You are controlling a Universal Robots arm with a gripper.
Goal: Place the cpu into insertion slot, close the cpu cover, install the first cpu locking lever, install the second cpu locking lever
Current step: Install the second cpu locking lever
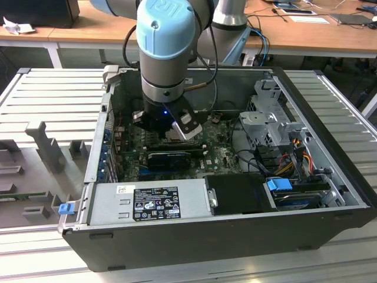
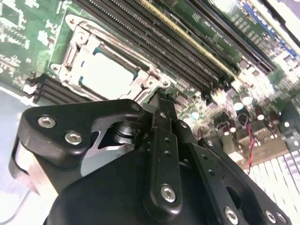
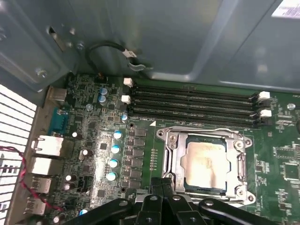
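**CPU seated, cover down, end effector closed just beside the socket**

Nearest the lens in both wrist views is the end effector (image 3: 162,183), its black fingers (image 2: 161,110) pressed together with nothing between them: clenched and empty. In the first wrist view the fingertips sit at the edge of the insertion slot (image 3: 206,163), at the rim of its silvery frame.

Just beyond the tips lies the cpu (image 3: 204,160), flat in the socket with its pale beige-silver face up. The cpu cover (image 3: 242,164) appears folded down over it, its cut-out centre framing the chip. Whether either locking lever is already hooked I cannot tell.

On handling, as a judgement: the chip is light, stiff and thin, and the pin field under it is fragile, so it should not be pushed sideways or pried. The cover is thin sheet metal, stiff but springy on its hinge; a push belongs on its frame, not on the chip face. A lever would be slender, springy wire, likely slippery under closed fingertips, best pressed near its free end.

Beyond the socket run the long black memory slots (image 3: 192,104) on the green motherboard (image 3: 98,154).

In the exterior view the arm (image 1: 166,44) reaches down into the open computer case (image 1: 235,236), standing on a ribbed metal counter (image 1: 53,94).
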